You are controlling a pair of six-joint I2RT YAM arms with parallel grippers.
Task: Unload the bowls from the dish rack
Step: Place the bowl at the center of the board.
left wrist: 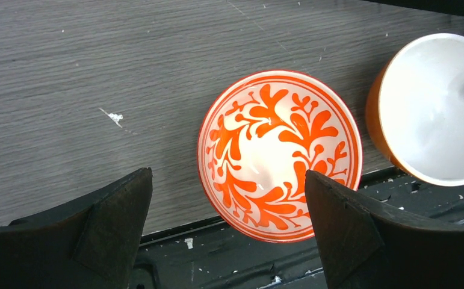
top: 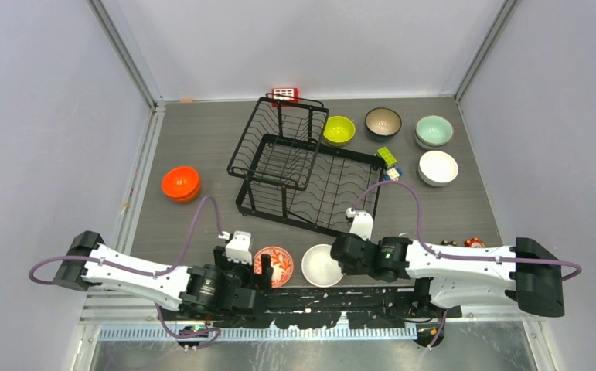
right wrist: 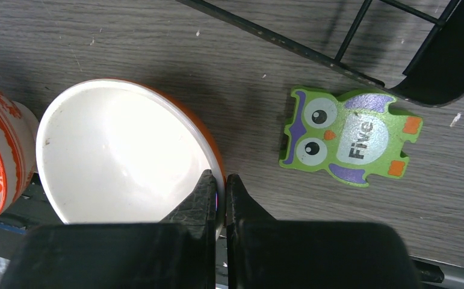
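1. Right wrist view: the right fingers [right wrist: 200, 195] are clenched on the rim of a white-lined orange bowl [right wrist: 121, 162], one finger inside the rim and one outside. The bowl spreads out to the left of them. I cannot tell whether its base rests on the worktop [top: 202, 131].
2. Beyond these fingers and to their right, a green owl piece [right wrist: 349, 137] marked "Five" lies flat, apart from the bowl. Wires of the black dish rack [top: 302, 166] cross farther out still.
3. Left wrist view: the left fingers [left wrist: 115, 223] are released and spread wide, grasping nothing. A floral bowl [left wrist: 279, 153], white with a red-orange leaf pattern, sits upright between and just beyond their tips. It is at the near edge of the worktop, partly over the dark rail. The white-lined bowl is just beside it, past the right-hand finger.
4. Top external view: the dish rack stands beyond both pairs of fingers, its near corner closest to the right pair.
5. Stacked orange bowls [top: 181, 183] sit beyond and left of the left fingers.
6. A lime green bowl [top: 339, 130], a dark brown bowl [top: 383, 121], a pale mint bowl [top: 434, 131] and a white bowl [top: 438, 167] sit well beyond the right fingers, beside the rack.
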